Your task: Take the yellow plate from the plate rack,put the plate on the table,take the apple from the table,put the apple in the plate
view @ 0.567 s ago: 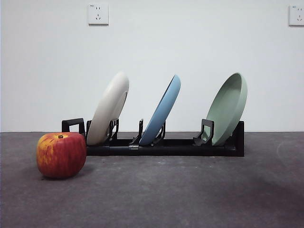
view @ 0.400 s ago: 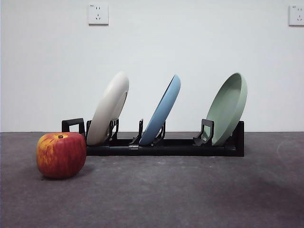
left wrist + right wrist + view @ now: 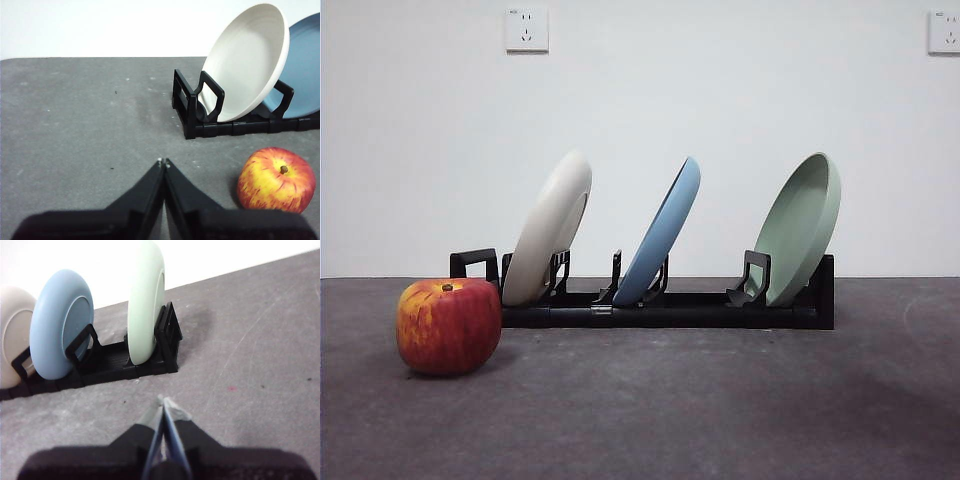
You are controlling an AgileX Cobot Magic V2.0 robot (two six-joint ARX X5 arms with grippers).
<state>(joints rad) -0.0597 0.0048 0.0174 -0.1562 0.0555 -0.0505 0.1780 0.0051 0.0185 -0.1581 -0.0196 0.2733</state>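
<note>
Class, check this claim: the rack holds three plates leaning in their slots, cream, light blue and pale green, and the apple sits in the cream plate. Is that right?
Not quite. The rack does hold the cream plate, the light blue plate and the pale green plate, all leaning. But the apple sits on the table beside the rack's end, not in the cream plate. The front view shows it.

Three plates stand in one black rack [image 3: 670,310]: one cream-yellow plate [image 3: 550,230], one light blue plate [image 3: 663,232] and one pale green plate [image 3: 802,226]. One apple [image 3: 449,326] sits on the one grey desk [image 3: 720,410]. Two wall sockets show on the white wall behind, one [image 3: 527,30] to the left and one [image 3: 944,32] at the far right edge.
</note>
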